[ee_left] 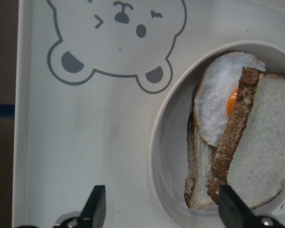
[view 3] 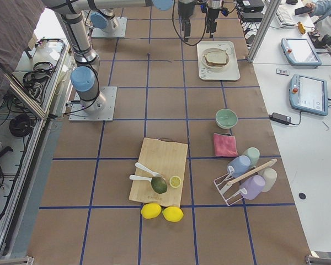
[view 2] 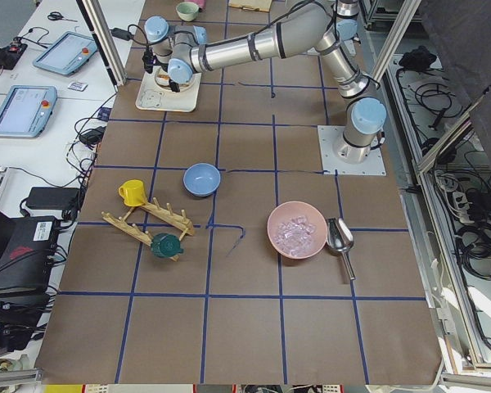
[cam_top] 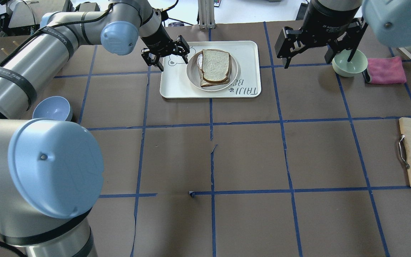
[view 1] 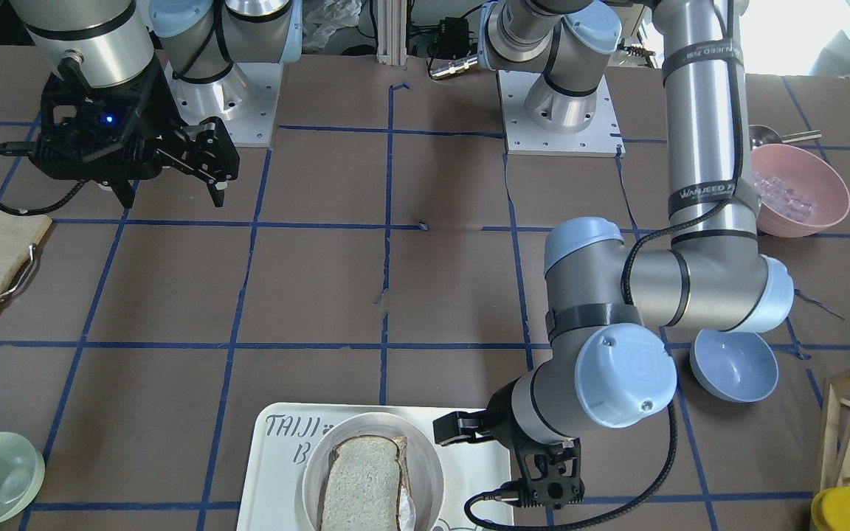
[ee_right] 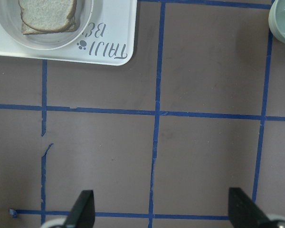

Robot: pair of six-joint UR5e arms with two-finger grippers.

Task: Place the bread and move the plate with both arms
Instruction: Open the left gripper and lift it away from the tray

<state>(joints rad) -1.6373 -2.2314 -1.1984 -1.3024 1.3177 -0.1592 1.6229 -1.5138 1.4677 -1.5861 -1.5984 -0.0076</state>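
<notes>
Hovering with jaws spread, the black left gripper [cam_top: 172,63] sat just beside the round cream-white plate [cam_top: 191,76] — the nearer arm.

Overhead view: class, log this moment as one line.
bread: atop egg, in plate | plate: on tray | left gripper: open, over plate rim | right gripper: open, away from tray

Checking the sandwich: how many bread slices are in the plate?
2. One pale square slice with dark brown crust lies atop the white fried egg; the other slice lies under it, both in the round cream-white plate. More could hide beneath.
</notes>
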